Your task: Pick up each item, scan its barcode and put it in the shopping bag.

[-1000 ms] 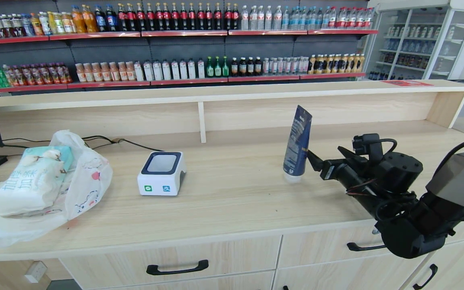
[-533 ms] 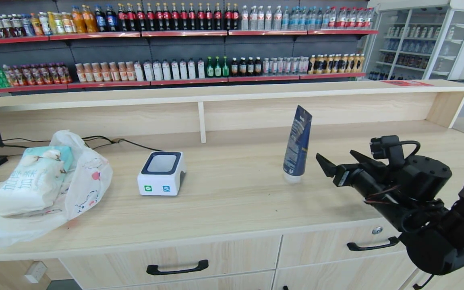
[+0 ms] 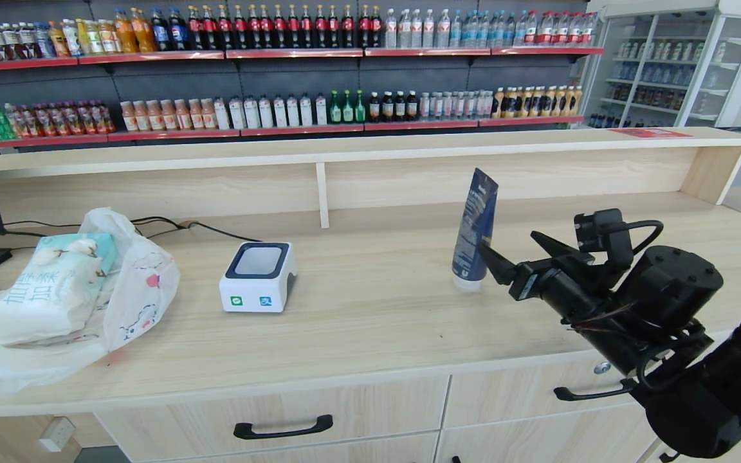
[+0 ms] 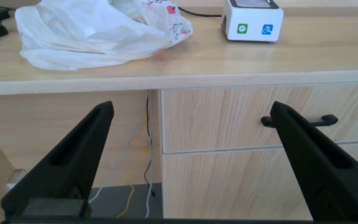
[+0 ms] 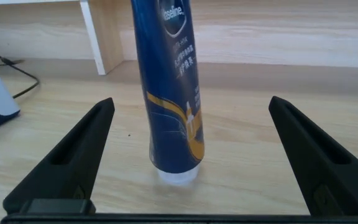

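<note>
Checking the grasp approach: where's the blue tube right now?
Head view: the blue tube stands upright on the counter's right side, right of the scanner, just ahead of the open right gripper.

Bright, even indoor light casts only faint, soft shadows.

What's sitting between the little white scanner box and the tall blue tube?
Nothing is sitting there. In the head view, the stretch from the scanner to the blue tube is just bare wooden counter.
</note>
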`<state>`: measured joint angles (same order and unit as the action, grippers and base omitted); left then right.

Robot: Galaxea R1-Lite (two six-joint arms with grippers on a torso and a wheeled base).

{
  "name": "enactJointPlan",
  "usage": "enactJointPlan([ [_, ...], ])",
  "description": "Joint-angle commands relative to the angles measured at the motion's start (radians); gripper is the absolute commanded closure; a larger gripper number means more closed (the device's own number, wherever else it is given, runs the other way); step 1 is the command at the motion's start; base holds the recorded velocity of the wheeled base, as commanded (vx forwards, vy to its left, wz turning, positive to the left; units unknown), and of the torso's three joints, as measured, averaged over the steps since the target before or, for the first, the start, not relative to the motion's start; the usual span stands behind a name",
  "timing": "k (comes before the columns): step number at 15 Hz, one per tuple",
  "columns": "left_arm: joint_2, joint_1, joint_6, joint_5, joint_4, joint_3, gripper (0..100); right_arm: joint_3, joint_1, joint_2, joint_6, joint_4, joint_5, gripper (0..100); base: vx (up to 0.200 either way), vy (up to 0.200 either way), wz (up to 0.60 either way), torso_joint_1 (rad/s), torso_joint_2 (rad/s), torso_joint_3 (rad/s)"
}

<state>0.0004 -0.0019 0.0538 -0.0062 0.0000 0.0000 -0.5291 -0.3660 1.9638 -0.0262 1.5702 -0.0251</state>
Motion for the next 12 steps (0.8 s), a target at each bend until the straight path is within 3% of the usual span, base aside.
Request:
enactJointPlan([
  [1, 0.0, 0.0, 0.0, 0.0, 0.0, 0.0, 0, -0.015, -0.013, 0.03, 0.0, 0.001, 0.001, 0, 0.0, 0.0, 0.0, 0.0, 0.0, 0.0],
  [7, 0.0, 0.0, 0.001, 0.0, 0.0, 0.0, 0, -0.206, -0.011, 0.19, 0.0, 0.001, -0.015, 0, 0.0, 0.0, 0.0, 0.0, 0.0, 0.0],
  [12, 0.0, 0.0, 0.004, 0.0, 0.0, 0.0, 0, -0.264, -0.005, 0.236, -0.005, 0.001, -0.016, 0, 0.0, 0.0, 0.0, 0.0, 0.0, 0.0],
])
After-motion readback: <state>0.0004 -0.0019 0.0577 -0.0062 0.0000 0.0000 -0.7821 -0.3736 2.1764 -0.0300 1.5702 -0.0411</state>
